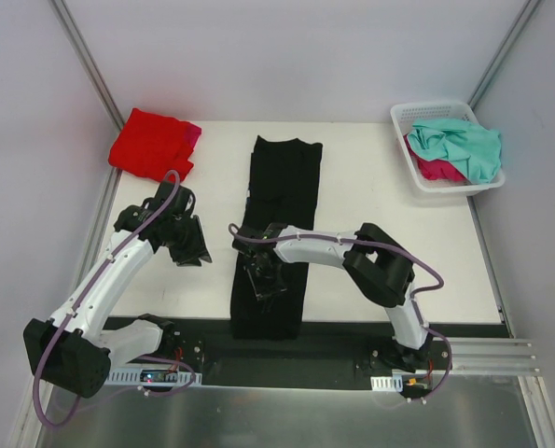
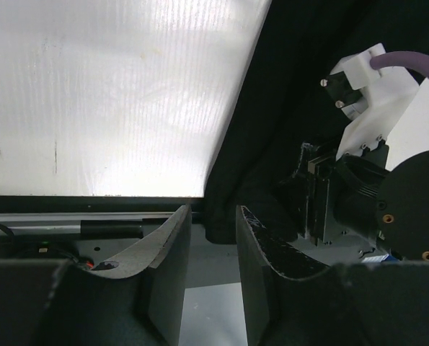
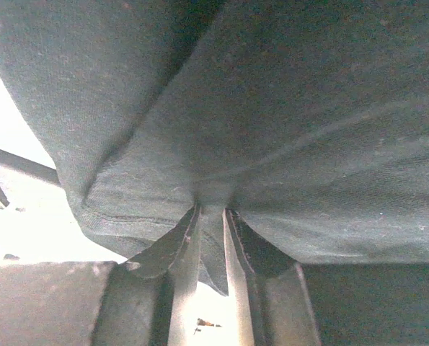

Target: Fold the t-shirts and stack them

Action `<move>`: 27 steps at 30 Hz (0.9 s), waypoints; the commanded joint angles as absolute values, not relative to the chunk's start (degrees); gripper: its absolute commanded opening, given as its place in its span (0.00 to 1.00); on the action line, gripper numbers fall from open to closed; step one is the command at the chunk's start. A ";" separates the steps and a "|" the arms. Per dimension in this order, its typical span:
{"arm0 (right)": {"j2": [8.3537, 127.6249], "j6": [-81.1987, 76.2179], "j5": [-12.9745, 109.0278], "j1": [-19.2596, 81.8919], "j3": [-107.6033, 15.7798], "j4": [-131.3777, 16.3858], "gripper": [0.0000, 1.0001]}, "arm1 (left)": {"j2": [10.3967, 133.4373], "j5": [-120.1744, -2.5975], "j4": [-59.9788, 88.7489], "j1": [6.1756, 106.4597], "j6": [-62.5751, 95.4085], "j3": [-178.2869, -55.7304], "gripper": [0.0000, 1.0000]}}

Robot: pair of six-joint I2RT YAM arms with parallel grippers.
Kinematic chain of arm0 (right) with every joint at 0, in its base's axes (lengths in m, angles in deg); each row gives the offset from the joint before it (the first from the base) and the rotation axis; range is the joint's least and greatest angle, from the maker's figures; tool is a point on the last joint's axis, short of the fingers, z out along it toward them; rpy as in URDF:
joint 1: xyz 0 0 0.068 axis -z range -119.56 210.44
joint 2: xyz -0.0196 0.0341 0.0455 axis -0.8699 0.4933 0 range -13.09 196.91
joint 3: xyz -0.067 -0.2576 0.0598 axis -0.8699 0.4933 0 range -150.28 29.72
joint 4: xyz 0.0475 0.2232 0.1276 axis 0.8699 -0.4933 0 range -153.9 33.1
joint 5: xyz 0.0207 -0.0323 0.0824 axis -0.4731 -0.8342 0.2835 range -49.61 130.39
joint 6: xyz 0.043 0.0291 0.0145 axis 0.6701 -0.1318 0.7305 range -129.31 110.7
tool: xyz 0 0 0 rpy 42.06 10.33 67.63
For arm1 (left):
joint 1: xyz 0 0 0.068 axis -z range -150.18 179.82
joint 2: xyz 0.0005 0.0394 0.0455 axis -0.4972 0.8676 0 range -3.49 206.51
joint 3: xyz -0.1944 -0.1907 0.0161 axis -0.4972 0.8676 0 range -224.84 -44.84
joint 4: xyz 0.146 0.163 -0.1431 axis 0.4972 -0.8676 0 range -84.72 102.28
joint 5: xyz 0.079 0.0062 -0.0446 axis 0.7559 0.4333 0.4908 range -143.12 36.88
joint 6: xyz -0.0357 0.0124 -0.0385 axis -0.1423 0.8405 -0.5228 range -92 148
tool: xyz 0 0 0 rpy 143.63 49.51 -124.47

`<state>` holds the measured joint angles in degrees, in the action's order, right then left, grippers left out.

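Observation:
The black t-shirt (image 1: 279, 224) lies as a long narrow strip down the middle of the table, its near end hanging over the front edge. My right gripper (image 1: 263, 277) is shut on a pinch of the black t-shirt (image 3: 272, 108) near its lower left part; cloth fills the right wrist view and a fold sits between the fingers (image 3: 187, 245). My left gripper (image 1: 191, 247) is open and empty above the bare table just left of the strip; in its wrist view (image 2: 213, 238) the shirt's edge (image 2: 272, 144) lies ahead. A folded red t-shirt (image 1: 153, 143) with pink showing beneath lies at the far left.
A white lattice basket (image 1: 409, 119) at the far right corner holds a teal-mint t-shirt (image 1: 464, 145) over a magenta-pink one (image 1: 437, 169). The table's dark front edge (image 1: 352, 329) runs just before the arm bases. Grey walls close in both sides.

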<state>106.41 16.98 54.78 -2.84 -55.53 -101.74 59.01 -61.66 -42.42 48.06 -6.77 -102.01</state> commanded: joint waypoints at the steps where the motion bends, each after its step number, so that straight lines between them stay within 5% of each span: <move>1: 105.13 16.10 49.62 -1.00 -49.57 -96.54 0.23 | 57.77 -62.18 -44.06 47.13 -5.14 -102.14 0.31; 13: 100.02 14.34 47.95 4.80 -39.01 -93.99 0.23 | 57.51 -62.88 -44.50 46.96 -5.22 -101.88 0.31; 27: 104.50 7.49 46.36 12.98 -48.39 -99.26 0.23 | 56.72 -63.32 -44.06 47.04 -5.49 -100.48 0.31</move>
<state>100.25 12.26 57.23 10.75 -45.70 -98.00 58.55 -62.16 -43.25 47.71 -5.65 -101.02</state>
